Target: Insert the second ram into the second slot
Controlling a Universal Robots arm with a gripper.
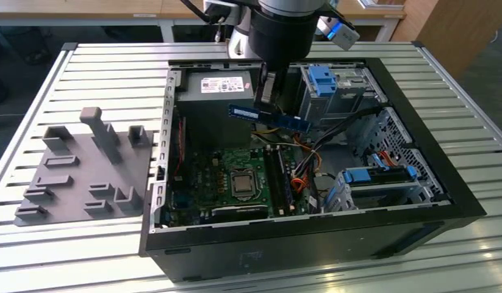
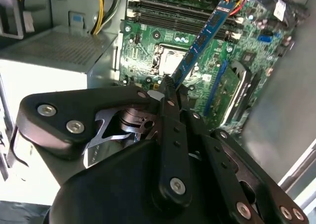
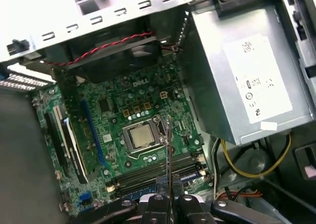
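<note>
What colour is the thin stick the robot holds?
Blue ram stick, best seen in the exterior view.

Arm [image 1: 285, 27] enters exterior view at 12 o'clock, wrist pointing toward 6. Hand [image 1: 269, 104] beneath, fingers [image 2: 173, 128] pinched close on second ram [image 1: 255, 114], gripped mid-length.

The second ram [image 1: 285, 121] is blue, the motherboard [image 1: 210, 178] green, the case [image 1: 316, 244] black, the tray [image 1: 72, 183] grey.
</note>
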